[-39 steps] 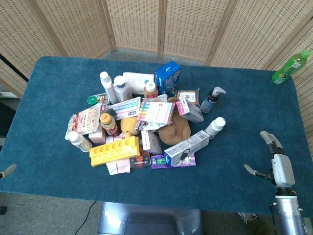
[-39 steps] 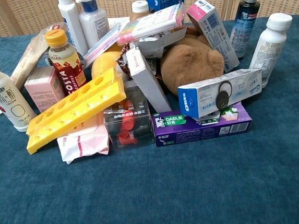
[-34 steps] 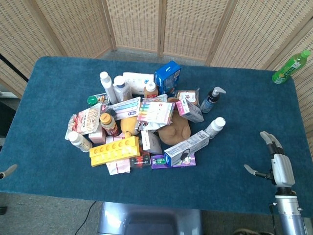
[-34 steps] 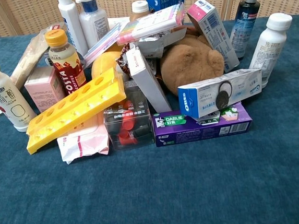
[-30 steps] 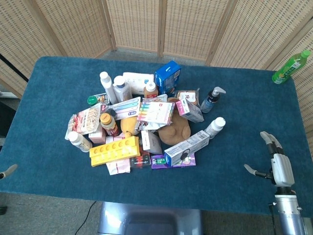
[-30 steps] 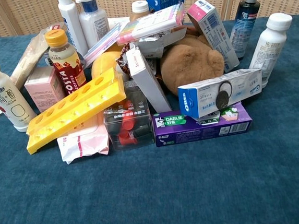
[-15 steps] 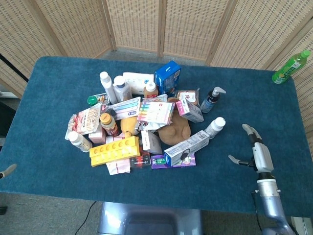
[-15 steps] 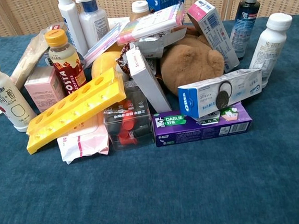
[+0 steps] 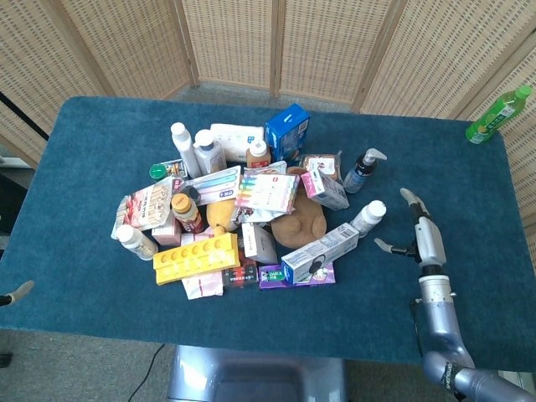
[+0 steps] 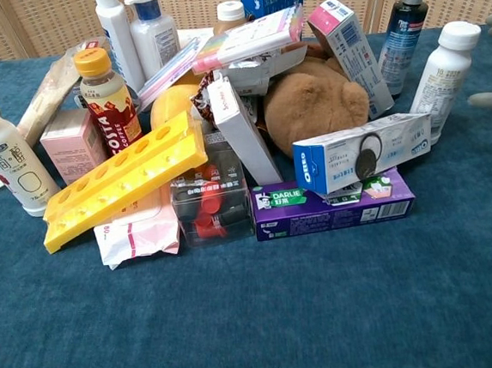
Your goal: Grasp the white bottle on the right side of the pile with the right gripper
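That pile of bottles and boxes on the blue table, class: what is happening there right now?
The robot's right hand, fingers spread and holding nothing, hovers just right of the upright white plastic bottle at the pile's right edge, not yet touching it. The bottle stands beside the blue-and-white Oreo box. Only a fingertip of the left hand shows at the table's left edge.
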`<action>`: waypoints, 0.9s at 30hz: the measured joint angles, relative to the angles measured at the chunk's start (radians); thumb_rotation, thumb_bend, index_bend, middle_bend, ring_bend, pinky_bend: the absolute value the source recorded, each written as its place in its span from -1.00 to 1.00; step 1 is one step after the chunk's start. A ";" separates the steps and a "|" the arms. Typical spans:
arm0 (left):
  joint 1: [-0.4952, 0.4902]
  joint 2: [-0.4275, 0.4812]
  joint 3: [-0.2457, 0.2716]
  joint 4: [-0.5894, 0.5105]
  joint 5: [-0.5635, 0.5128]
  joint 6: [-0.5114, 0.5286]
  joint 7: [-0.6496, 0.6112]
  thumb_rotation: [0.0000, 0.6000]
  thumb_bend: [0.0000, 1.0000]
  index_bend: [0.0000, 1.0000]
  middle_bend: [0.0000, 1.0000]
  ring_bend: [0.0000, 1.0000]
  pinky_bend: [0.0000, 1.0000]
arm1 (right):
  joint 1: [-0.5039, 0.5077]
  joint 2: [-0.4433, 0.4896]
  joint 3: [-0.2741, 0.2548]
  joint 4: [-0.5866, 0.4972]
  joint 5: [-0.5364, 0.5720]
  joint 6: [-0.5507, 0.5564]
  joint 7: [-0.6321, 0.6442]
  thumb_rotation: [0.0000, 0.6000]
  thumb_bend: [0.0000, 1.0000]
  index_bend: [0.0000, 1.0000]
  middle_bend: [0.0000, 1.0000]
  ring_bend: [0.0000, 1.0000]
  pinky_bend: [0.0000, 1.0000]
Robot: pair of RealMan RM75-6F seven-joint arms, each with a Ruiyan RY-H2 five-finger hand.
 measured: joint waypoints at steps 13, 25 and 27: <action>-0.010 -0.009 -0.007 0.011 -0.035 -0.019 0.009 1.00 -1.00 -1.00 -1.00 -1.00 -1.00 | 0.057 -0.091 0.011 0.033 0.008 -0.018 -0.011 1.00 -1.00 -1.00 -1.00 -1.00 -1.00; -0.017 -0.015 -0.014 0.025 -0.061 -0.035 0.003 1.00 -1.00 -1.00 -1.00 -1.00 -1.00 | 0.092 -0.235 0.070 0.207 0.047 0.033 0.048 1.00 -0.89 0.11 0.86 0.26 0.44; -0.018 -0.014 -0.014 0.025 -0.060 -0.037 0.001 1.00 -1.00 -1.00 -1.00 -1.00 -1.00 | 0.092 -0.254 0.074 0.237 0.052 0.043 0.060 1.00 -0.84 0.11 0.88 0.28 0.44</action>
